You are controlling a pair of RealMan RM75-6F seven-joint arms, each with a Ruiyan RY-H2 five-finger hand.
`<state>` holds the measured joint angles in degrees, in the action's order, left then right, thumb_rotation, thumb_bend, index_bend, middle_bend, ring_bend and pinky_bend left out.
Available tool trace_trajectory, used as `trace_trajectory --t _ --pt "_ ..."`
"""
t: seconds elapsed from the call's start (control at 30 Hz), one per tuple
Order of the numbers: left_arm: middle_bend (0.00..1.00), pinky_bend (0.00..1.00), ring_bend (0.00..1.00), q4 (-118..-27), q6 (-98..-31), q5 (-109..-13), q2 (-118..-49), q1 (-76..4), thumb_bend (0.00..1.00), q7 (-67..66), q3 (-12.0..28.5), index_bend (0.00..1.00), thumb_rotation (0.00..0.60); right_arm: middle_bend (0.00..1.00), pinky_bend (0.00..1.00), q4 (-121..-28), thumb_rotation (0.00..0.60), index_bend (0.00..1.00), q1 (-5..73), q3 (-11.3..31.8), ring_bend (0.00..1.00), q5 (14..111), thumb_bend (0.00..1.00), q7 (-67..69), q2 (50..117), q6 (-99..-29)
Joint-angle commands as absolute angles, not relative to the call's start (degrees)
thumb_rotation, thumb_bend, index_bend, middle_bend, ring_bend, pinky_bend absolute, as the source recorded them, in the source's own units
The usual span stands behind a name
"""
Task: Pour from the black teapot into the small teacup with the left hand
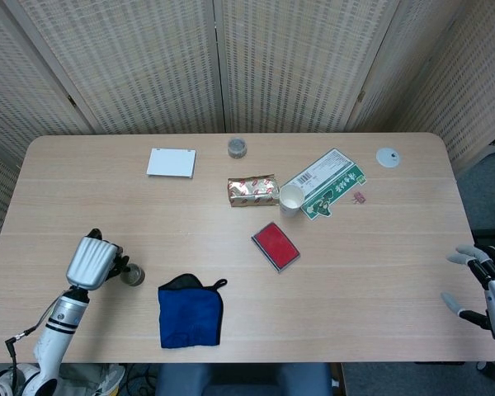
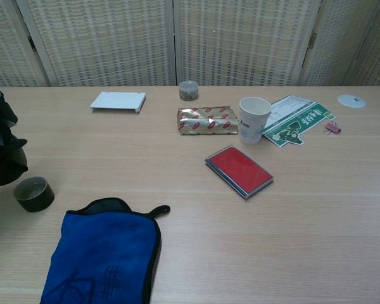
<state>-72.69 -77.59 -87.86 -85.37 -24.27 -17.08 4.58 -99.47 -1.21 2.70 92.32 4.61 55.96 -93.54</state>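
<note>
The black teapot (image 2: 3,166) is gripped by the left hand (image 1: 90,262) near the front left corner of the counter (image 1: 379,247), and it is held just above the surface. In the chest view its dark body is seen at the far left edge of the frame, just beside the small teacup (image 2: 33,193), which is set upright on the counter. No stream is seen between spout and cup.

A blue cloth (image 1: 190,312) is laid near the front edge, just right of the teacup. Toward the middle, a red flat case (image 2: 239,171) is seen, with a white paper cup (image 2: 254,120) and a shiny foil packet (image 2: 208,120) behind it. A green and white carton (image 1: 323,183), flattened, is spread beside the paper cup. A white flat box (image 1: 171,162) and a small round tin (image 1: 237,148) are placed toward the back edge.

The right hand (image 1: 485,285) is kept off the right front corner, fingers spread, nothing held.
</note>
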Motion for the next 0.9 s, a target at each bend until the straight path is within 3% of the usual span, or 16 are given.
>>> trace_trajectory --t 0.03,0.27,0.43,0.57,0.9 --pt "1.0 0.45 0.98 -73.2 -77.3 -86.2 -85.3 -24.0 0.36 -12.7 5.6 1.0 0.541 0.26 0.22 -99.5 0.6 0.33 -1.2 2.7 0.16 92.3 0.14 4.5 55.9 -93.6" --pt "1.0 0.45 0.97 -75.6 -76.0 -82.1 -84.2 -24.2 0.36 -3.7 8.9 1.0 0.535 0.26 0.22 -99.7 0.6 0.33 -1.2 2.7 0.16 92.2 0.14 4.3 55.8 -93.5" --pt "1.0 0.45 0.97 -79.8 -72.4 -77.3 -82.3 -24.9 0.35 2.2 11.9 1.0 0.497 0.26 0.22 -99.7 0.6 0.33 -1.3 2.8 0.16 92.2 0.14 4.4 55.8 -93.6" --pt "1.0 0.45 0.97 -80.8 -70.3 -75.0 -81.7 -25.9 0.35 3.5 13.3 1.0 0.388 0.26 0.22 -99.5 0.6 0.33 -1.4 2.7 0.16 92.1 0.14 4.6 55.8 -93.7" --pt "1.0 0.45 0.97 -79.9 -65.6 -69.4 -83.1 -28.5 0.35 1.8 15.2 1.0 0.244 0.26 0.22 -98.5 0.6 0.33 -1.5 2.8 0.16 91.6 0.14 5.6 56.2 -93.6"
